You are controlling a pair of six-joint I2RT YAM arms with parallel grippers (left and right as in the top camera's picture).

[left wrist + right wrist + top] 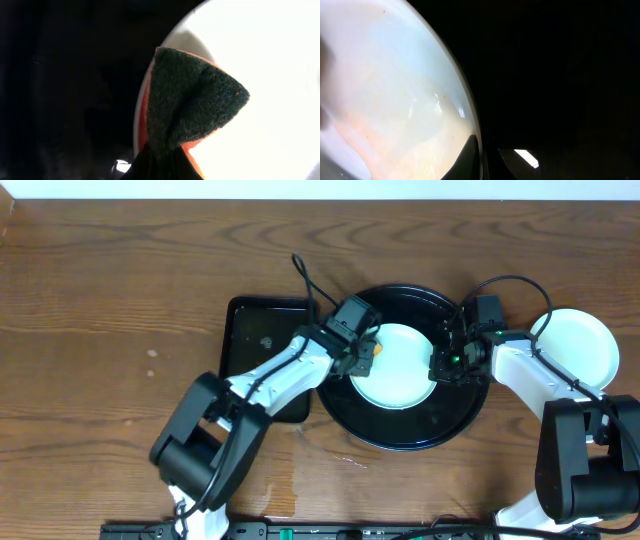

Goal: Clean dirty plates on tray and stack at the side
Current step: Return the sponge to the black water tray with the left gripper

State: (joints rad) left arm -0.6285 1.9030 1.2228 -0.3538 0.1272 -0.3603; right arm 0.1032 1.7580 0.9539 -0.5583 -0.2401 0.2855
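A pale mint-blue plate (400,378) lies in the large round black tray (400,442). My left gripper (366,351) is shut on an orange sponge with a dark green scouring face (190,100) and holds it just above the plate's left rim (270,75). My right gripper (443,366) is shut on the plate's right rim; one finger (470,160) lies over the edge of the plate (390,90), which shows a faint orange tint. A second pale plate (578,345) sits on the table to the right of the tray. The yellow plate is out of view.
A smaller rectangular black tray (262,330) lies just left of the round tray, partly under my left arm. The wooden table (100,330) stretches far to the left. The dark tray floor fills the rest of both wrist views (75,90) (560,75).
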